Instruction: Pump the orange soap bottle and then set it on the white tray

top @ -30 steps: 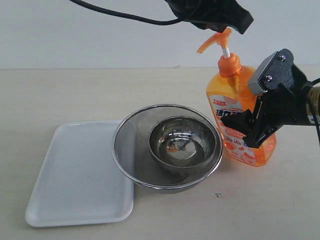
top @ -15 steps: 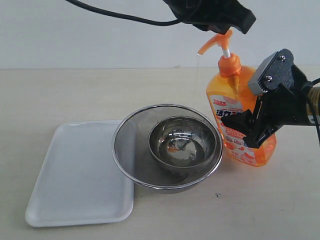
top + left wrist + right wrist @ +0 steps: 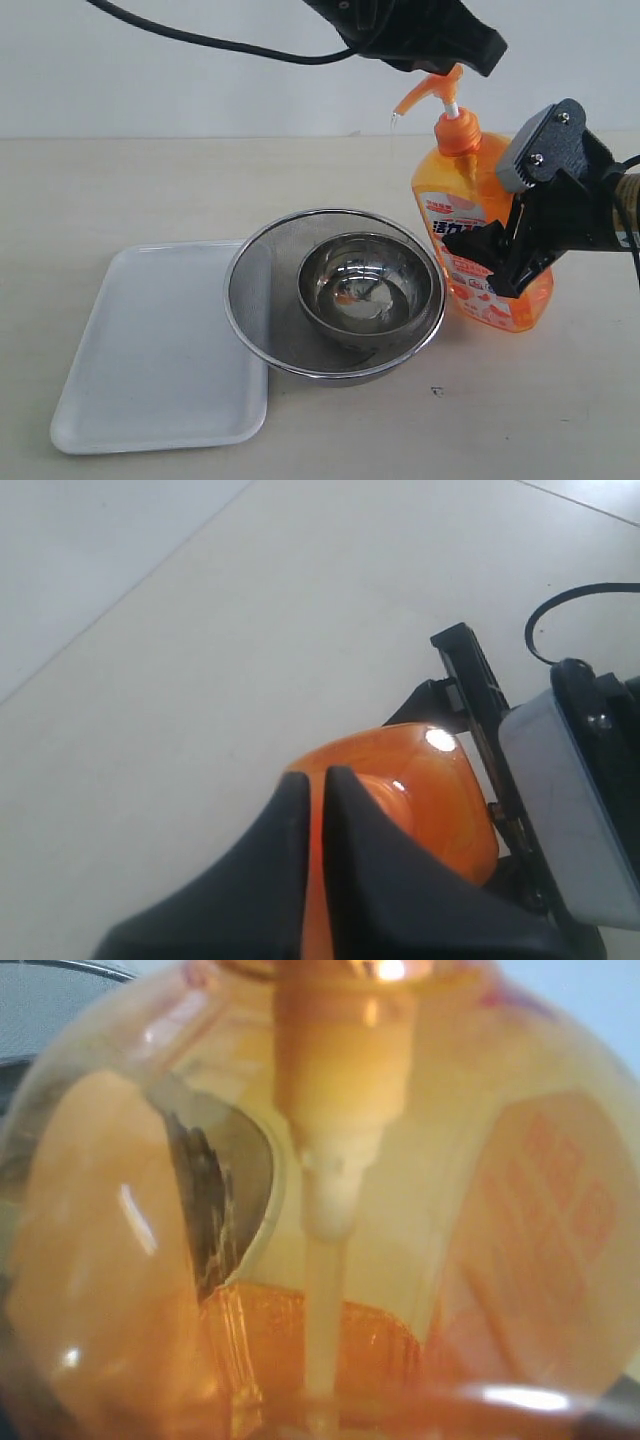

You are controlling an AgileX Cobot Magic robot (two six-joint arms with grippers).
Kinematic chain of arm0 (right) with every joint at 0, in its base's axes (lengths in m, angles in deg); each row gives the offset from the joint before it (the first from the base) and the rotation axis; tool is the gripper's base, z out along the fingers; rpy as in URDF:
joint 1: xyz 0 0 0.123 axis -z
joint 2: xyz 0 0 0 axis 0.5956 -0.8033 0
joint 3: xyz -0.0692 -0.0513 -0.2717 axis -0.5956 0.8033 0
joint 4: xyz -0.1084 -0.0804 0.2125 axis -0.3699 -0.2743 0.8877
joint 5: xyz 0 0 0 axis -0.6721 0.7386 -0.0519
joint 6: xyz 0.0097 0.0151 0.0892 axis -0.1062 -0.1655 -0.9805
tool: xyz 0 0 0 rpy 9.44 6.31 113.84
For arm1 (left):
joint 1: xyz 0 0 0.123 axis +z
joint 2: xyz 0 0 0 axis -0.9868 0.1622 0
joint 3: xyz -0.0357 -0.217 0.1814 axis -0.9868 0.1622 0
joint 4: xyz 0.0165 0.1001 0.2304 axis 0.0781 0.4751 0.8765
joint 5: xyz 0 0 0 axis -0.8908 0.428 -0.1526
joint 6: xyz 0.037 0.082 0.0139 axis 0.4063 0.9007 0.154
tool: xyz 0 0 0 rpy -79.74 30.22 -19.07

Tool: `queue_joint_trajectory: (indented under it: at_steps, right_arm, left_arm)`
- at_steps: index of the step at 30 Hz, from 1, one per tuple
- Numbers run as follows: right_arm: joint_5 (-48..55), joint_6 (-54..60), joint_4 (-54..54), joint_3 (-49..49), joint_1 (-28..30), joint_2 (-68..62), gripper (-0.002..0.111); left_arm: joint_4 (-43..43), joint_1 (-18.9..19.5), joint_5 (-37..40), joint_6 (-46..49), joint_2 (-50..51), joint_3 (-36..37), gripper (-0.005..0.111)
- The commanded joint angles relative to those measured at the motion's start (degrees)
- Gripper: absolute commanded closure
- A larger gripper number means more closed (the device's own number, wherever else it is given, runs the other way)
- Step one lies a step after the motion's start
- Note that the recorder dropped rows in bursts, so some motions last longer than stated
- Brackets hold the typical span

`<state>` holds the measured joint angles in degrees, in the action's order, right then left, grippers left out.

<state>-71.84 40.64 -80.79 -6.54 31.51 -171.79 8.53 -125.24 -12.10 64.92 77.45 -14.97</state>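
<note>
Two arms busy: my right jaws clamp the orange soap bottle (image 3: 447, 190), upright at right of frame on the desk (image 3: 150, 180); left jaws, tips together, press its pump head (image 3: 432, 88). Push straight down, body steady, spout over the steel bowl (image 3: 365, 285).

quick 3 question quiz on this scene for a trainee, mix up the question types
1. True or false: the orange soap bottle is standing on the white tray.
2. What sits inside the mesh strainer?
A. a steel bowl
B. a sponge
C. the soap bottle
3. Fill in: the bottle's body is clamped by the ____ gripper.

Key
1. False: it stands on the table, on the far side of the strainer from the tray.
2. A
3. right: the right gripper is closed on the body.
</note>
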Motion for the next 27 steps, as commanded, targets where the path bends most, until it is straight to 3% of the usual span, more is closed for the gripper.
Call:
queue_joint_trajectory:
  at_steps: [1, 27]
  right_arm:
    - [1.1, -0.3, 0.2, 0.5, -0.2, -0.3, 0.108]
    - [1.1, -0.3, 0.2, 0.5, -0.2, -0.3, 0.108]
  left_arm:
    - [-1.6, -0.7, 8.3, 0.1, 3.3, 4.6, 0.102]
    - [-3.0, -0.7, 8.0, 0.1, 6.5, 5.7, 0.102]
